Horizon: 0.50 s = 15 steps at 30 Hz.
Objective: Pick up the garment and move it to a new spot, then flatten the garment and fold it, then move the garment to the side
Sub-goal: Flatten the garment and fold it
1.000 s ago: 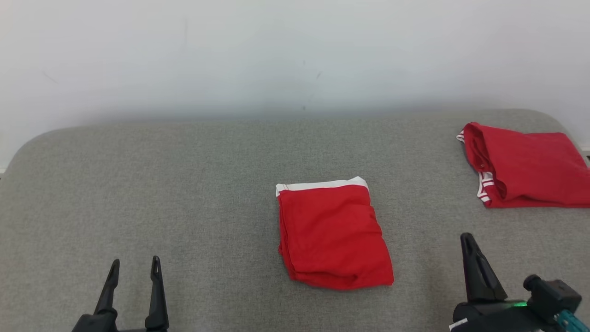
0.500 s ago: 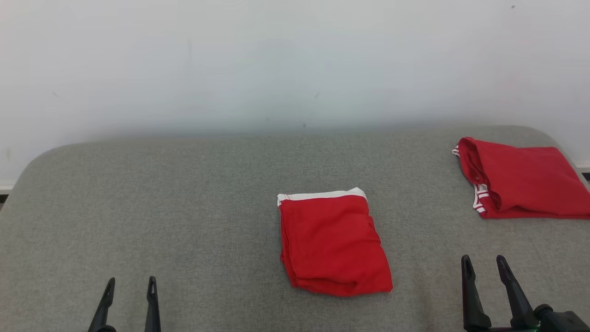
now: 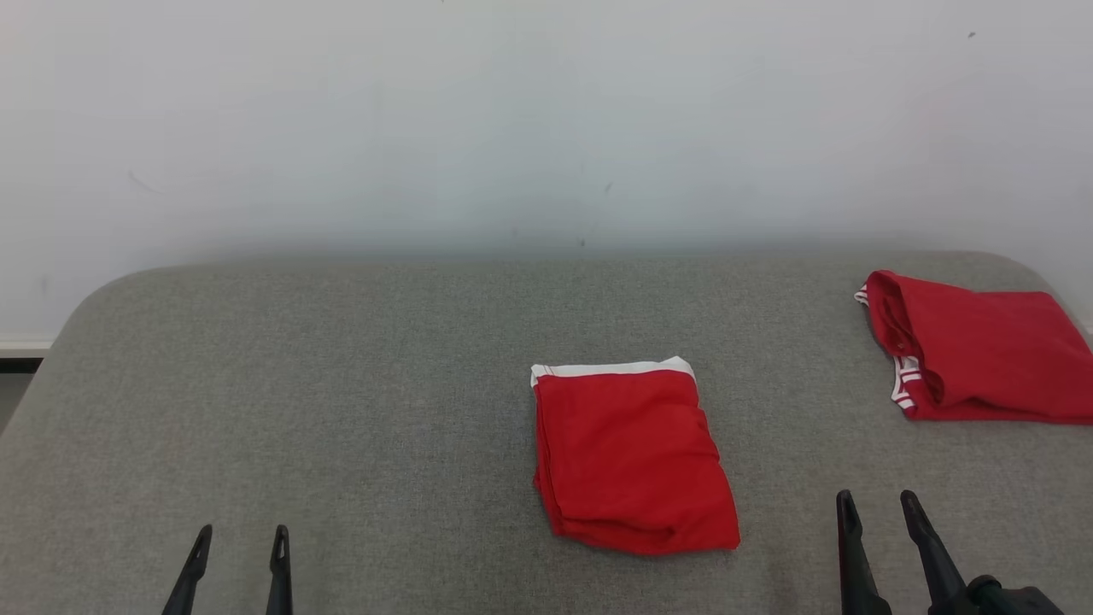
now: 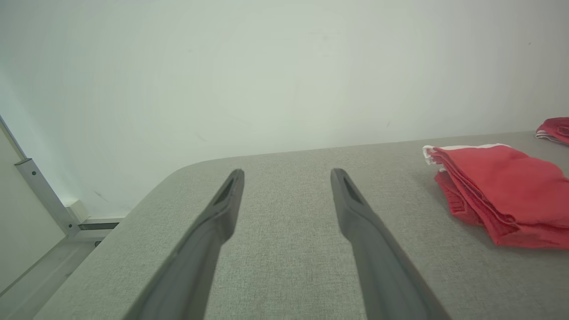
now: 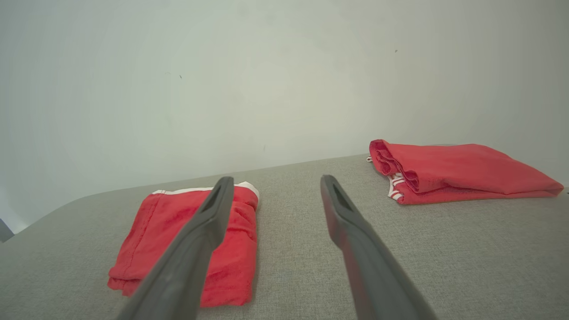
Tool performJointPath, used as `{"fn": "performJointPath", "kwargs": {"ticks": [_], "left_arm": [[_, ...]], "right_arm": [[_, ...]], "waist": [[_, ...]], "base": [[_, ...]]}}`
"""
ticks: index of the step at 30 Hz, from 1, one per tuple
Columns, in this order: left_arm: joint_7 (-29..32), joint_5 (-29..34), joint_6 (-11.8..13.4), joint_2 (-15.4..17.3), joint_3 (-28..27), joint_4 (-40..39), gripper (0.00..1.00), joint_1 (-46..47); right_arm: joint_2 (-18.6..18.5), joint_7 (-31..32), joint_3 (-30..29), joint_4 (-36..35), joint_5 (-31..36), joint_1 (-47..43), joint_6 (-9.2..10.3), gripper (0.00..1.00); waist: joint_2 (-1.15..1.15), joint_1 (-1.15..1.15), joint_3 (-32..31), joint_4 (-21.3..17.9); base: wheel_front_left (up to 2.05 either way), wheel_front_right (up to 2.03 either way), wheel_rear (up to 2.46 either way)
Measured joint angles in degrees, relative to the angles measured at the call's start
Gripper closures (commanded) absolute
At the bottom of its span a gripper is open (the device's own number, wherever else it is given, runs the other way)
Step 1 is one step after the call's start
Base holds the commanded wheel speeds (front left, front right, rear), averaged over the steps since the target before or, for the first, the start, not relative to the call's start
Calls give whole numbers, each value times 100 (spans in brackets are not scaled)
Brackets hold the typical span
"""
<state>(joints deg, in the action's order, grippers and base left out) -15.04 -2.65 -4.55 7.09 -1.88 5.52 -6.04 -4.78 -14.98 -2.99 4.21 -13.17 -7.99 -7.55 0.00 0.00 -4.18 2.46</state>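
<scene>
Left gripper [image 3: 242,536] and right gripper [image 3: 877,500] stand spread; the soft, light garment [image 3: 632,457] likely lifts best pinched at its 6 o'clock edge.

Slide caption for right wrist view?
Right gripper, jaws open, over grey surface; folded red garment left, second red garment right.

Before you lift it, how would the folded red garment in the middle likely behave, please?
The folded garment looks soft and thin, so it would probably sag. Its loose stacked layers may unfold if pinched at one edge. Likely light.

Red garment [image 4: 502,195], perhaps second garment [image 4: 555,129] beyond
</scene>
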Motion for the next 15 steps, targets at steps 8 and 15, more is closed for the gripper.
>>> {"fn": "performJointPath", "kwargs": {"ticks": [8, 15], "left_arm": [[0, -31, 10, 34, -33, -16, 0, -20], [0, -36, 51, 49, -25, -21, 0, -20]], "right_arm": [[38, 0, 64, 93, 52, 12, 0, 0], [40, 0, 62, 112, 118, 12, 0, 0]], "waist": [[0, 0, 6, 11], [0, 0, 9, 24]], "base": [[0, 0, 0], [0, 0, 0]]}}
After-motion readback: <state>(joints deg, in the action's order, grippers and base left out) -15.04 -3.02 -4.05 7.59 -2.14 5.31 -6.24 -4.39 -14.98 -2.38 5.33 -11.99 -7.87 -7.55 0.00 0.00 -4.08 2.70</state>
